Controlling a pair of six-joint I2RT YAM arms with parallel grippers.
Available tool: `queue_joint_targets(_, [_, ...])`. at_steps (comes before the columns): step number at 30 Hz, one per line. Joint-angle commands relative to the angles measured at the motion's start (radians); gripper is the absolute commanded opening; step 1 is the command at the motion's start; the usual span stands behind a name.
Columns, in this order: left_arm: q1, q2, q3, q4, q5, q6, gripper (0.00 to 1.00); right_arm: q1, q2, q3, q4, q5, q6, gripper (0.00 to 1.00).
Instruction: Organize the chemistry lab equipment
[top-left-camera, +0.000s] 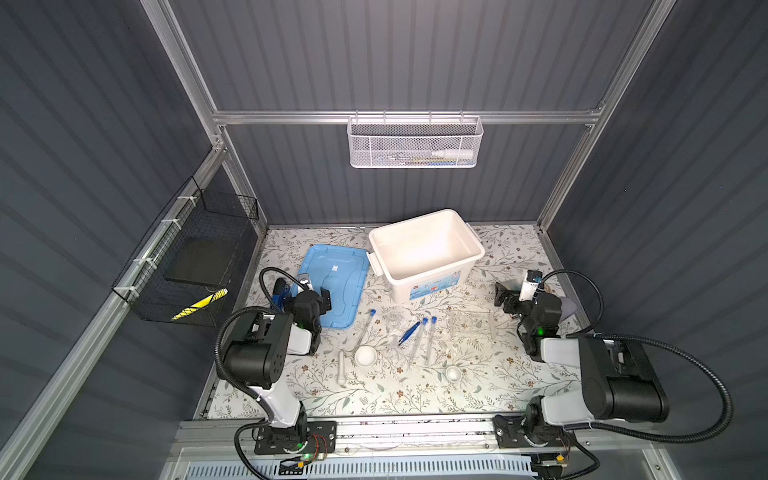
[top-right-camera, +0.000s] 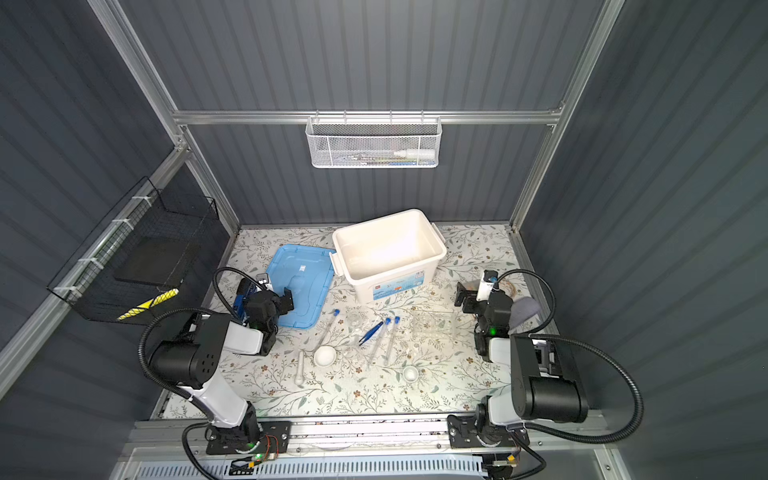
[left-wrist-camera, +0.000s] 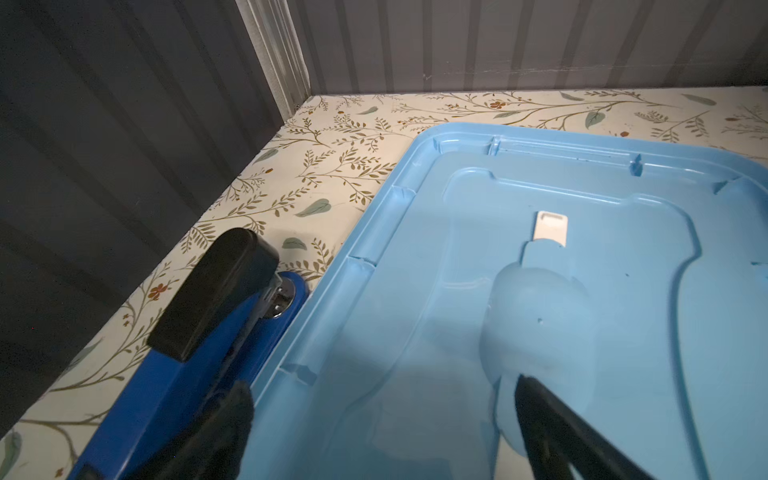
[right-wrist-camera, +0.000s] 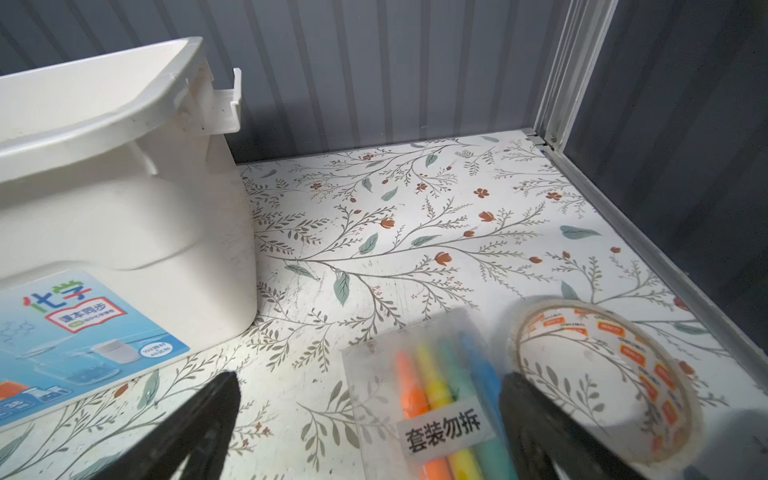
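1. A white plastic bin stands open at the back of the floral-printed table. It is smooth-walled, with a printed label on its front. Just to its left lies its light-blue lid, flat, with moulded ribs and recesses.
2. The chemistry pieces lie on the table in front of the bin, between the arms.
   - There are three clear, blue-capped test tubes. Two lie side by side; the third lies alone further left.
   - A small clear glass vessel and slim blue tweezers sit between them.
   - A transparent tube rack stands to the right.
   - Nearer the front are a larger white bowl, a smaller white bowl and a white, rounded pestle.
3. Both arms are folded, with elbows raised near the front rail and forearms reaching away from it.
4. The left gripper hangs over the lid's edge with its black fingers spread wide, holding nothing. A dark blue stapler with a black top lies beside the lid.
5. The right gripper is also wide open and empty. It is low over a clear pack of coloured highlighters, next to a roll of clear tape.
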Motion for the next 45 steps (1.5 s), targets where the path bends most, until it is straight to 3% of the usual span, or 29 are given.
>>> queue_joint_targets(1, [0.006,0.005,0.01,0.003,-0.019,-0.011,1.0,0.0,0.006,0.012,0.011,-0.003,-0.011,0.99])
queue_joint_targets(25, [0.006,0.0,0.012,0.008,-0.017,-0.006,1.0,-0.005,0.004,0.013,0.008,-0.001,-0.004,0.99])
queue_joint_targets(27, [0.006,-0.04,0.026,-0.081,-0.013,-0.02,1.0,-0.005,-0.003,0.016,0.003,0.021,0.007,0.99])
queue_joint_targets(29, [0.006,-0.041,0.004,-0.012,-0.018,-0.005,1.0,-0.007,-0.043,0.023,-0.046,0.053,0.018,0.99])
queue_joint_targets(33, [0.01,-0.179,0.049,-0.236,-0.181,-0.101,1.0,-0.006,-0.191,0.05,-0.261,0.096,0.06,0.99])
queue_joint_targets(39, [0.011,-0.348,0.188,-0.598,-0.17,-0.209,1.0,-0.006,-0.394,0.042,-0.486,0.084,0.147,0.98])
queue_joint_targets(45, [0.011,-0.473,0.198,-0.74,-0.058,-0.272,1.0,-0.004,-0.553,0.063,-0.69,0.015,0.201,0.94])
